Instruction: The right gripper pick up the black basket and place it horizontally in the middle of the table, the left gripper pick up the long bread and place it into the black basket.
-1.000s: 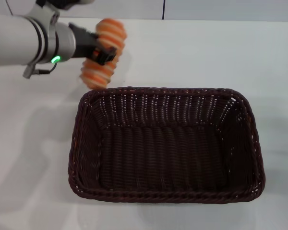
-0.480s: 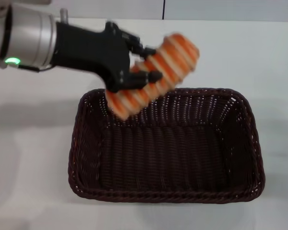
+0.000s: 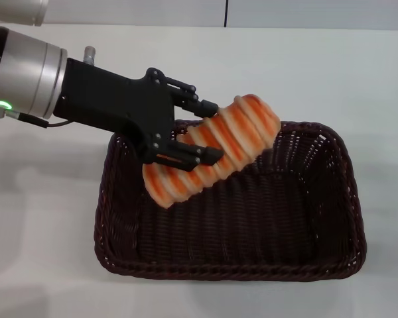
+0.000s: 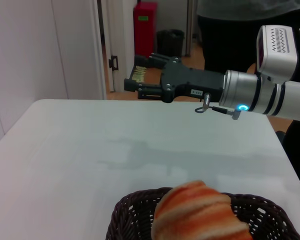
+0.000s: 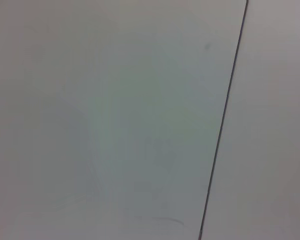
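Observation:
My left gripper (image 3: 209,132) is opening around the long bread (image 3: 245,126), an orange and cream striped loaf, and holds it tilted over the back left part of the black basket (image 3: 331,218). The basket lies lengthwise across the middle of the white table (image 3: 358,79). The left wrist view shows the bread's end (image 4: 200,215) above the basket's rim (image 4: 130,215). In that view my right gripper (image 4: 142,80) hangs open and empty above the table's far side, well away from the basket. The right arm does not show in the head view.
The right wrist view shows only a plain pale surface with a thin dark line (image 5: 225,120). Bare tabletop surrounds the basket on all sides (image 3: 46,218). Beyond the table's far edge there is a doorway with a red object (image 4: 145,20).
My left gripper has carried the bread from beyond the basket's back left corner to the right and up, so it now hangs over the basket's inside. The basket has not moved.

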`<control>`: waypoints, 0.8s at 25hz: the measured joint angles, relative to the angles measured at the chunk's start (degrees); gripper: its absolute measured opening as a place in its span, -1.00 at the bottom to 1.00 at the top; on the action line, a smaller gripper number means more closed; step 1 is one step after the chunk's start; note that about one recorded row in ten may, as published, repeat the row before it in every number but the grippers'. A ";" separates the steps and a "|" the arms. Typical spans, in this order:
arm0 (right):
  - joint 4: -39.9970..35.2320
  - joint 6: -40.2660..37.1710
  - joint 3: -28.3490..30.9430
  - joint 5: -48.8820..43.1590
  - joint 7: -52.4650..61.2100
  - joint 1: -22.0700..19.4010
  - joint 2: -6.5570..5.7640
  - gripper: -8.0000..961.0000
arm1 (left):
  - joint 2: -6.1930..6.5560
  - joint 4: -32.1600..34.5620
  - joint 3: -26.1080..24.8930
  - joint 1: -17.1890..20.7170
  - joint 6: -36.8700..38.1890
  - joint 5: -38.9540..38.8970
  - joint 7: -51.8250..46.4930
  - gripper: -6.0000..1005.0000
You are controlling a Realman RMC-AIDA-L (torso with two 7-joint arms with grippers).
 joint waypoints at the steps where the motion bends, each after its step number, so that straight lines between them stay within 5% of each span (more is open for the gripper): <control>1: -0.15 0.00 -0.12 -0.03 0.00 0.05 -0.02 0.72 | -0.03 0.02 0.04 0.00 -0.07 -0.08 0.00 0.24; 8: -0.28 0.00 0.18 -1.22 -0.15 -0.02 0.12 0.72 | -0.03 0.22 0.86 -0.49 0.23 0.08 -0.17 0.71; 10: -0.45 0.02 0.27 -1.16 -0.15 -0.22 0.22 0.72 | -0.04 -0.24 0.72 -0.33 3.03 0.26 -0.11 0.71; 15: -0.04 1.17 0.39 -1.03 0.45 -0.48 0.32 0.72 | -0.32 -4.10 5.63 6.55 32.81 1.37 1.24 0.70; 16: 0.24 1.30 0.39 -1.00 0.47 -0.51 0.31 0.72 | -0.36 -4.29 10.43 9.72 49.71 1.36 2.90 0.70; 17: 0.24 1.30 0.39 -1.00 0.47 -0.51 0.31 0.72 | -0.36 -4.29 10.43 9.72 49.71 1.36 2.90 0.70; 20: 0.48 1.36 0.26 -0.57 0.50 -0.70 0.33 0.72 | -0.41 -1.58 22.58 13.63 77.80 1.62 5.76 0.70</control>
